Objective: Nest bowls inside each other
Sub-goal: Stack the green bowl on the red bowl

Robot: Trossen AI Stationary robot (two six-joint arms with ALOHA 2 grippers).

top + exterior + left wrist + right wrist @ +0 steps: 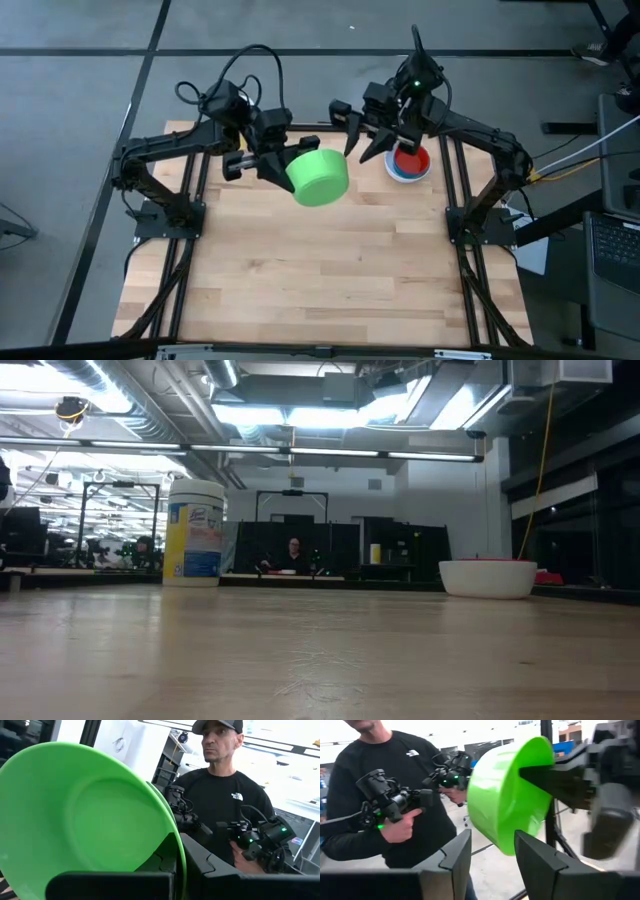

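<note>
My left gripper is shut on a green bowl, which hangs on its side high above the table's far middle. In the right wrist view the green bowl is just ahead of my right gripper, whose fingers are open with nothing between them. Seen from above, my right gripper is just right of the bowl and points toward it. A white bowl stands on its base at the far right, with a blue bowl and a red bowl nested in it. The low view shows the white bowl. My left gripper pinches the green bowl's rim, one finger inside the bowl and one outside. The fingers come roughly level from the table's left. The bowl is lifted clear and tipped on its side, mouth toward my left gripper, base toward the right.
A white-lidded cylindrical container stands upright at the table's far side. A person in black stands beyond the near edge, holding control handles. The near half of the wooden table is bare.
</note>
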